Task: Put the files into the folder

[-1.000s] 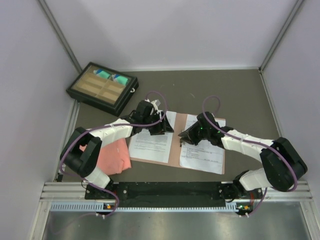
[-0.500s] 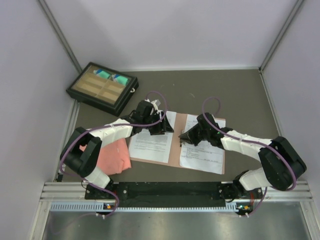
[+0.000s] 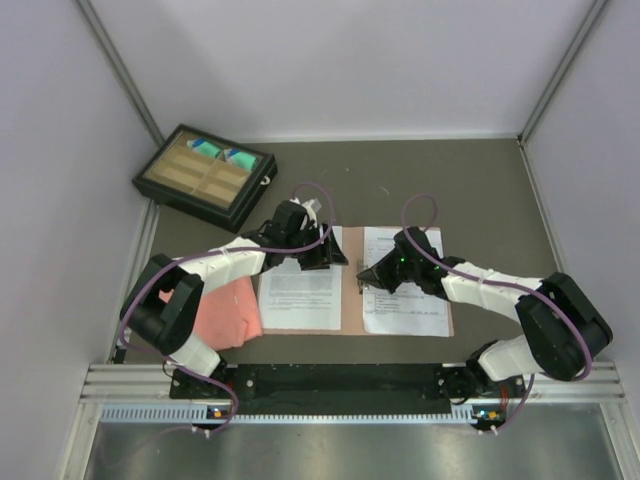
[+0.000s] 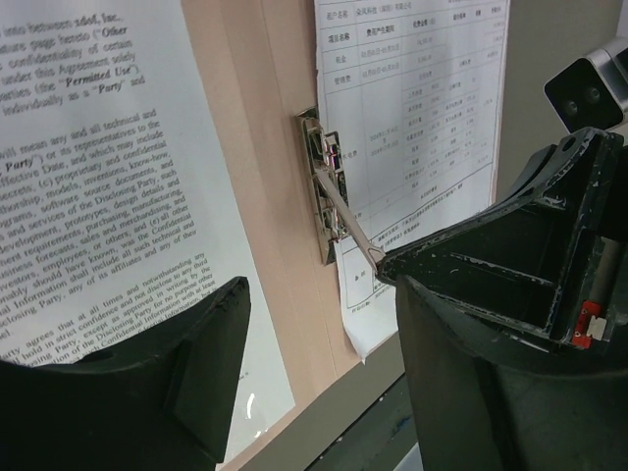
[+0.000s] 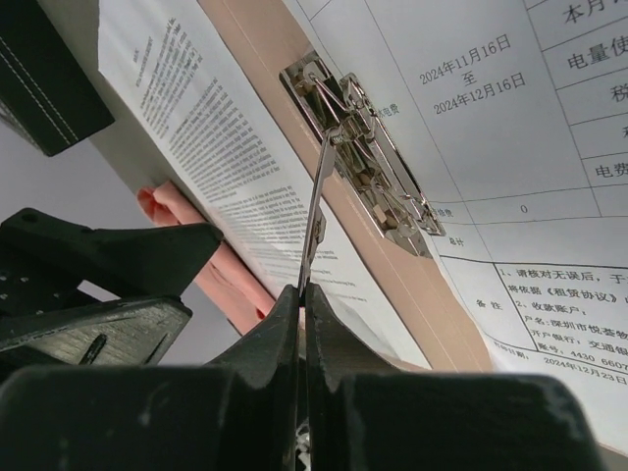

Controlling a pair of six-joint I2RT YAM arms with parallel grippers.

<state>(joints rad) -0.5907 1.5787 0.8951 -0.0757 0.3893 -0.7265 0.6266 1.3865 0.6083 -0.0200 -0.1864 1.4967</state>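
Within the last second the right claw (image 5: pixel 301 294) has been clenched onto the thin clip lever (image 5: pixel 316 196) at the spine of the open folder (image 3: pixel 350 305). The folder, which lay askew before, has been swung square to the near edge of the surface (image 3: pixel 470 190). Both files lie inside it: the dense-text sheet (image 3: pixel 298 290) on the left leaf and the table sheet (image 3: pixel 408 300) on the right, its lower edge now within the folder's outline. The left claw (image 4: pixel 314 280) is held released just above the spine, grasping nothing. The task is judged nearly done, with only the clamping left. Whether the table sheet's inner edge sits under the clip cannot be told. In the overhead view the clip is partly hidden by the right claw, and the left claw's fingers are cut off by the frame in its own view.
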